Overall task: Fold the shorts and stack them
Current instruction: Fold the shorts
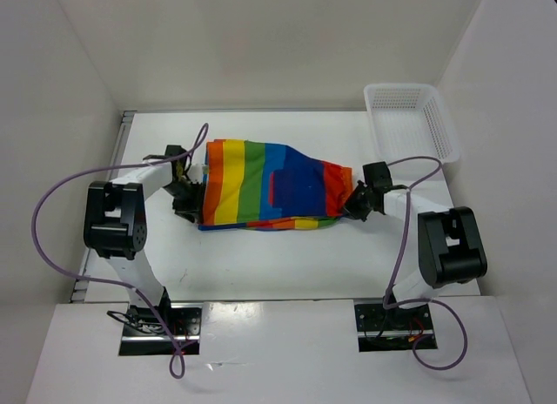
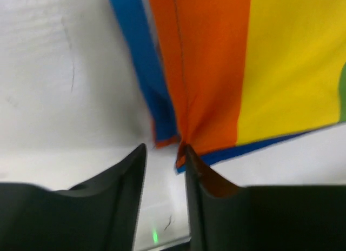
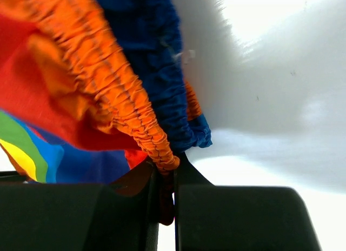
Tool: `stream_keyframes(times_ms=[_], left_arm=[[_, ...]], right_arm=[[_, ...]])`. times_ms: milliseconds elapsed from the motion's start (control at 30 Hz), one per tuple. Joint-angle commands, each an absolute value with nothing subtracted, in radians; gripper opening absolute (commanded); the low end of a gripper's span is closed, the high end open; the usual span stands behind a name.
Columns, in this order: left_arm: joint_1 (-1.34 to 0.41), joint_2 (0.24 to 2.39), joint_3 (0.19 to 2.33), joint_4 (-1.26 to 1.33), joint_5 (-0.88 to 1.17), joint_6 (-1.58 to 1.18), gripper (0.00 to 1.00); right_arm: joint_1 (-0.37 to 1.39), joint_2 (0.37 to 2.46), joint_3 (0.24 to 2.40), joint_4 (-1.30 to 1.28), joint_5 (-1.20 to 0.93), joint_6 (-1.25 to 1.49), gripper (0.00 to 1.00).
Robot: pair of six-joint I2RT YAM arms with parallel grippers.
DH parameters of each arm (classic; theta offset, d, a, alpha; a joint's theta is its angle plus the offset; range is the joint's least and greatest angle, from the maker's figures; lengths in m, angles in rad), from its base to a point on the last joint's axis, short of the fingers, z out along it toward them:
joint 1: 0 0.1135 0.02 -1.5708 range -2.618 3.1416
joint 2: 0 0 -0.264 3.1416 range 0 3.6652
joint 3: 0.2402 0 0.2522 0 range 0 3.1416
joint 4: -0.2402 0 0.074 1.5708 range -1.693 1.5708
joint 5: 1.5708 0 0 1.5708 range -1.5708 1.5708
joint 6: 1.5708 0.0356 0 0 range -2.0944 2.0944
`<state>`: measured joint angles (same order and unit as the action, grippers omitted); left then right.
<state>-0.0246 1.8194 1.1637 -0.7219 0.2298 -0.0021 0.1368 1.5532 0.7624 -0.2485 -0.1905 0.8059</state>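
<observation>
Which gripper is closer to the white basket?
Right. The right gripper grips the shorts at their waistband, toward the basket; the left gripper sits at their opposite end.

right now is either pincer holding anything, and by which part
The right pincer is shut on the shorts at the gathered orange waistband. The left pincer stands open at a hem corner, gripping nothing.

The flat white table (image 1: 261, 265) carries two things. At its centre lie soft rainbow-striped cloth shorts (image 1: 270, 191) with a dark blue patch, spread from 9 towards 3 o'clock. A white plastic mesh basket (image 1: 399, 87) sits at the 1 o'clock corner, apart from them.
</observation>
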Motion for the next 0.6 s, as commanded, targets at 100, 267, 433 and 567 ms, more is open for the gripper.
stream_keyframes(times_ms=[100, 267, 433, 567], left_arm=[[-0.018, 1.672, 1.391, -0.821, 0.19, 0.0, 0.57], [-0.061, 1.73, 1.445, -0.548, 0.279, 0.0, 0.64], [-0.129, 1.859, 1.523, -0.43, 0.373, 0.0, 0.61], [-0.109, 2.038, 1.612, -0.359, 0.443, 0.0, 0.53]], right_arm=[[0.132, 1.448, 0.873, -0.389, -0.152, 0.615, 0.0], [0.132, 1.523, 0.929, -0.439, -0.187, 0.535, 0.0], [0.132, 1.563, 0.962, -0.466, -0.189, 0.494, 0.0], [0.132, 1.563, 0.953, -0.466, -0.167, 0.483, 0.0]])
